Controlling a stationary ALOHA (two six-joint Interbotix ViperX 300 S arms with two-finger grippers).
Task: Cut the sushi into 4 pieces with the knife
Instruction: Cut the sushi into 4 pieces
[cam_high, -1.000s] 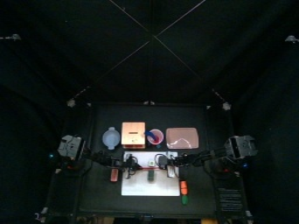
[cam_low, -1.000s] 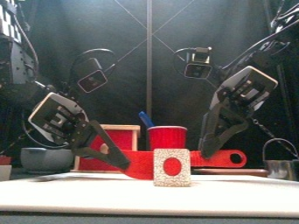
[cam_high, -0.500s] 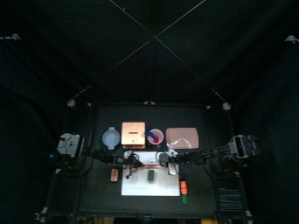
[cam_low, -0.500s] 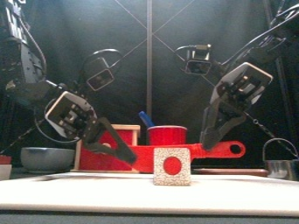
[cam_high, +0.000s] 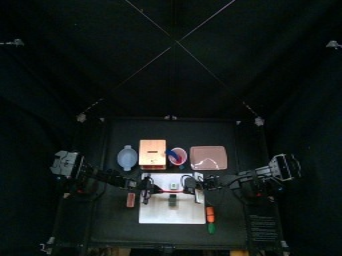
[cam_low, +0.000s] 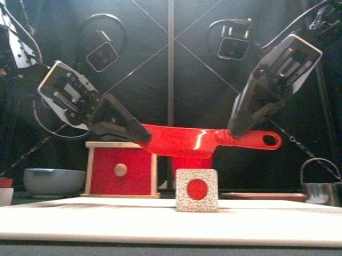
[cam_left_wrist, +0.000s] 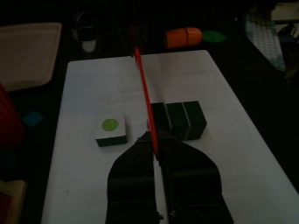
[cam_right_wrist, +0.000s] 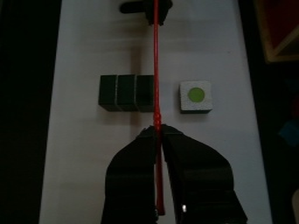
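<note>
Left gripper (cam_low: 139, 134) and right gripper (cam_low: 242, 129) are each clamped on one end of the red knife (cam_low: 201, 141), which is held level above the white cutting board (cam_left_wrist: 225, 94). On the board, a three-block sushi roll (cam_left_wrist: 177, 121) lies near one separated piece (cam_left_wrist: 108, 129), not touching it.

The knife (cam_low: 201, 141) is bright red; the left hand (cam_low: 138, 132) and right hand (cam_low: 245, 127) on it are black. Below them the loose piece (cam_low: 197, 190) is white, speckled, with a green centre; the roll (cam_left_wrist: 181, 121) is dark green. The board (cam_left_wrist: 233, 105) is white. Beyond the left hand, the box (cam_low: 120, 168) is pale wood with a red front, the bowl (cam_low: 51, 181) blue-grey.
</note>
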